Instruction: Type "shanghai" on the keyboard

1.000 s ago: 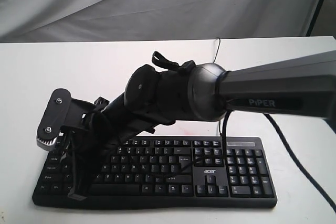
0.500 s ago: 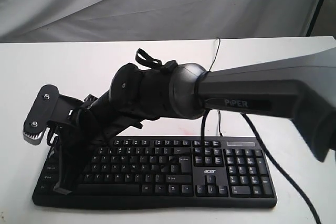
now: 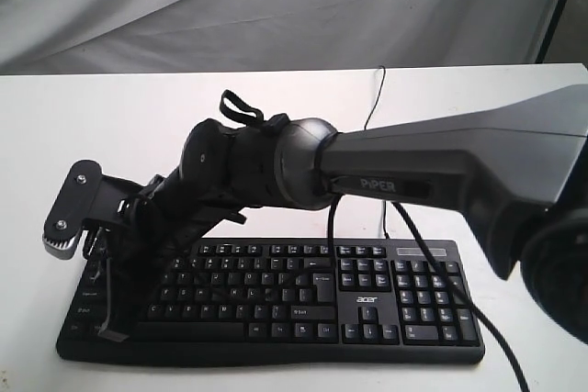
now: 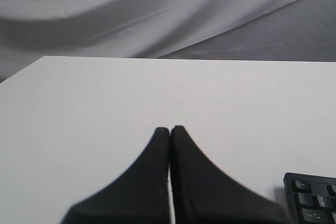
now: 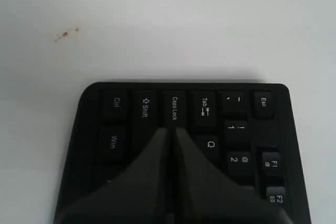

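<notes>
The right claw (image 5: 169,129) is clenched, tips pressed into one narrow point, likely for striking single keys. The keyboard (image 5: 113,142) lies directly beneath it, Caps Lock (image 5: 175,107) just beyond the tips. The left claw (image 4: 169,128), likewise clenched, hangs over bare bench (image 4: 105,103).

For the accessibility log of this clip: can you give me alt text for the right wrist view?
The right pincer, shut, points at the black keyboard with its tips next to the Caps Lock key. Beyond the keyboard's Ctrl-to-Esc end lies a white table with a small reddish spot.
</notes>
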You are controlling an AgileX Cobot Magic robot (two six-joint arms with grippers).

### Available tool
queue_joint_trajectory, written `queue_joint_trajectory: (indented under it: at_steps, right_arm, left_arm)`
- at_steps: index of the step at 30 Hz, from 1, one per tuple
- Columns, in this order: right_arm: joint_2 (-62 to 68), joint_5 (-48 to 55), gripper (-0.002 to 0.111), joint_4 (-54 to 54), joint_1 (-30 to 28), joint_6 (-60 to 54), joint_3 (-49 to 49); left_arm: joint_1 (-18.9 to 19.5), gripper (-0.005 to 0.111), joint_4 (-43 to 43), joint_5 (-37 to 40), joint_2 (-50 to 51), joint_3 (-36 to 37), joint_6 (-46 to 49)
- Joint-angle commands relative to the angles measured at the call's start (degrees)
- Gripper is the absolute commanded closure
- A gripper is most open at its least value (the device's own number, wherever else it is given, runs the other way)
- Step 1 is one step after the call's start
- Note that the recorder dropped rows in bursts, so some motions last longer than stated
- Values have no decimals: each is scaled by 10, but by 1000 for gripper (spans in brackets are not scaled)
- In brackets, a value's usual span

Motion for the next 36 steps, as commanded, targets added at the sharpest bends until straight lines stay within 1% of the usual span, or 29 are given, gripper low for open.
queue_joint_trajectory:
  at_steps: [1,11,36]
  right_arm:
    - [4,12,108,-25,-1,10,-4]
    - [5,12,108,-46,-1,11,-4]
    - [17,6,108,-50,-1,10,-3]
  left_arm:
    - [-2,106,0,-4,-3,3,-1]
    - [-2,106,0,-4,-3,3,-1]
    - [-2,106,0,-4,-3,3,-1]
